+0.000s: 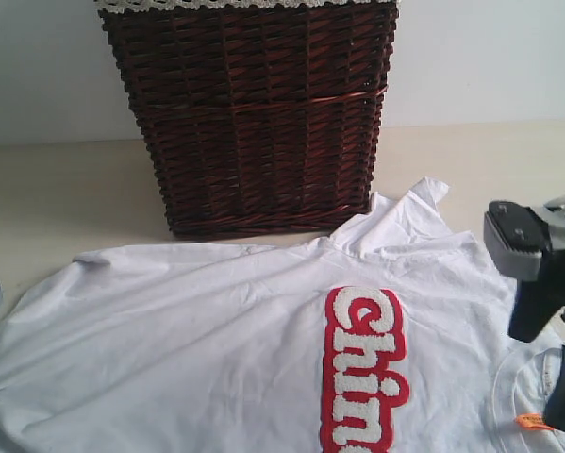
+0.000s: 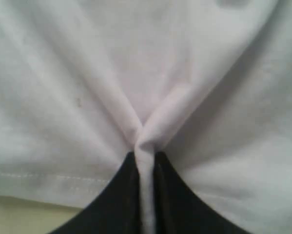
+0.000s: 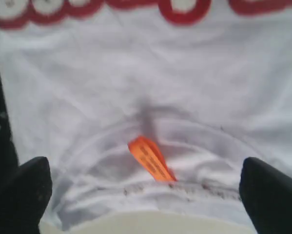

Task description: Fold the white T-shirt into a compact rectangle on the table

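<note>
White T-shirt [image 1: 197,330] hem in left gripper [image 2: 145,165], table [image 1: 65,198] beyond

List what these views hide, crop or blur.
Exterior view: bottom edge cuts the white T-shirt and its lettering after "Chin"; top edge crops the wicker basket.
Left wrist view: too close to tell which shirt part is pinched.
Right wrist view: orange tag, print blurred.

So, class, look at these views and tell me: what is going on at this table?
A two-armed robot is working on a white T-shirt spread lettering-up on the table, in front of a wicker basket. The left gripper is shut on a pinched fold of the shirt near its hem. The right gripper is open over the collar by the orange tag, holding nothing. The shirt is not yet folded.
</note>
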You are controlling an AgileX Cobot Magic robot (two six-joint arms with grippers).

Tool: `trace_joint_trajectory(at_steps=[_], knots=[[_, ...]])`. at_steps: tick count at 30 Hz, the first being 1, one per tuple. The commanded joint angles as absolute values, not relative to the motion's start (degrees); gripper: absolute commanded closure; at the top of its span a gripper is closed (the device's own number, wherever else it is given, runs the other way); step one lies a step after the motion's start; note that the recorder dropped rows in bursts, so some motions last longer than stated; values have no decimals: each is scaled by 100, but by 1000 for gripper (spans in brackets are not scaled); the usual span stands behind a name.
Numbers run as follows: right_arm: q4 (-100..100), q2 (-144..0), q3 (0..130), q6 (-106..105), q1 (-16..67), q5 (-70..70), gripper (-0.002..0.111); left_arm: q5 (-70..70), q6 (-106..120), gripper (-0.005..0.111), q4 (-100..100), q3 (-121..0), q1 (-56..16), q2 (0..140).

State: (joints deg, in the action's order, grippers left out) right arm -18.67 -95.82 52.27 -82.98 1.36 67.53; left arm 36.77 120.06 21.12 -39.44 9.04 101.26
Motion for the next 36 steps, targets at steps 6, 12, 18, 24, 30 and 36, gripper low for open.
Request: trace_joint_trajectory(at_steps=[6,12,18,24,30,36], knots=[[-1026,-9528,4049,-9441,72,4442,6,3638,11974,107,2020,-3733,864,10377],[-972,-9528,3412,-9602,72,2983,6,3638,11974,107,2020,-3733,864,10377],[-1061,-9749,3343,-9632,72,2995,6,3638,11974,107,2020,-3733,864,10377],[-1140,-10089,3343,-9695,72,3215,26,3638,11974,107,2020,-3733,864,10377],[-1140,-10191,3343,-9776,72,3463,71,3638,11974,107,2020,-3733,864,10377],[-1140,-10191,3343,-9723,72,3477,108,3638,11974,107,2020,-3733,864,10377]])
